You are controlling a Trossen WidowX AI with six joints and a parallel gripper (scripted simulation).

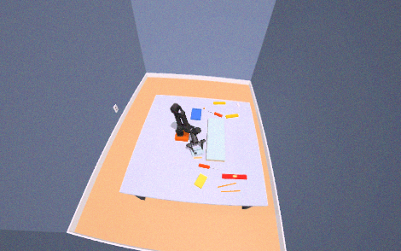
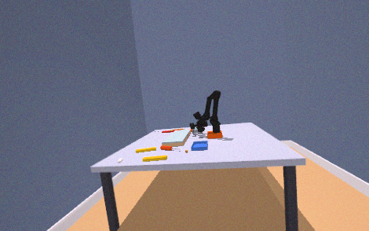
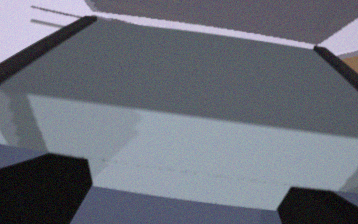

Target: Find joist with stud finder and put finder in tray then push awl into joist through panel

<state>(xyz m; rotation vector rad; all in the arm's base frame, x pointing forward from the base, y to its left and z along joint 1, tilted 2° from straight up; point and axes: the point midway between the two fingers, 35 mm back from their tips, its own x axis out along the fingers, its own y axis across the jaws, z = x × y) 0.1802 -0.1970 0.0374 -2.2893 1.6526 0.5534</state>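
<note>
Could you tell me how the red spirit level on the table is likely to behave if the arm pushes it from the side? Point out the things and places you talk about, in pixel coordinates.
The red spirit level [image 1: 241, 177] would probably slide rather than roll, since it looks straight-edged and lies flat. Being long and narrow, it may swivel if pushed near one end. Its bar looks straight, so it is likely stiff.
</note>
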